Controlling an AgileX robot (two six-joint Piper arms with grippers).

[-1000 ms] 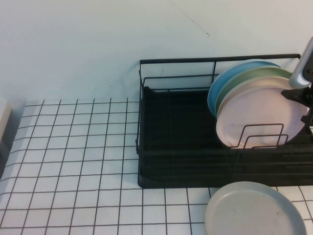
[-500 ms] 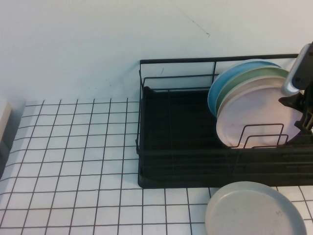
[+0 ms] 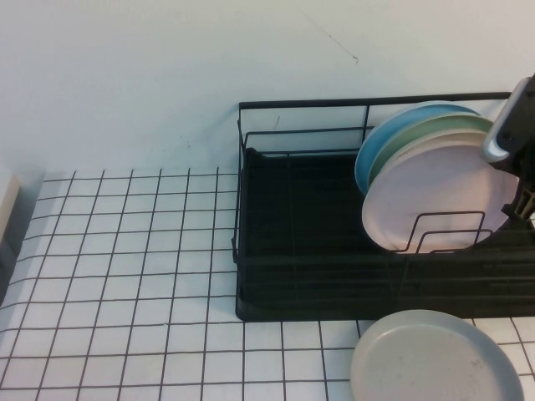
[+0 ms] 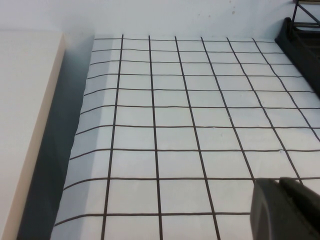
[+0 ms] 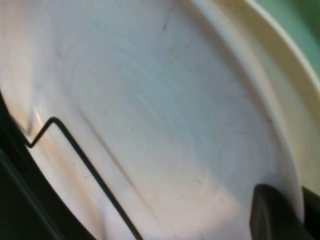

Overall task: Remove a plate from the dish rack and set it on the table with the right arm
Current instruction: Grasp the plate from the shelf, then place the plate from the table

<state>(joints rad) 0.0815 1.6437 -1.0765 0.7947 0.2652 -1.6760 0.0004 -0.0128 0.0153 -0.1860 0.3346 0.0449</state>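
Note:
The pale pink plate (image 3: 435, 196) stands on edge in the right part of the black wire dish rack (image 3: 292, 276), leaning forward against a wire divider. It fills the right wrist view (image 5: 150, 125). My right gripper (image 3: 522, 200) is at the plate's right edge. In the right wrist view (image 5: 295, 210) one finger lies over the plate's face and the other behind its rim, shut on it. My left gripper (image 4: 287, 210) hovers shut and empty over the gridded table (image 4: 175, 125), out of the high view.
Cream (image 3: 418, 144), green (image 3: 435, 127) and blue (image 3: 376, 146) plates stand behind the pink one. A grey plate (image 3: 435, 359) lies flat on the table in front of the rack. The rack's left half holds nothing. A beige block (image 4: 25, 125) borders the table's left side.
The right gripper moved down onto the pink plate's right edge. The plate has since shifted slightly left and forward, away from the cream plate.

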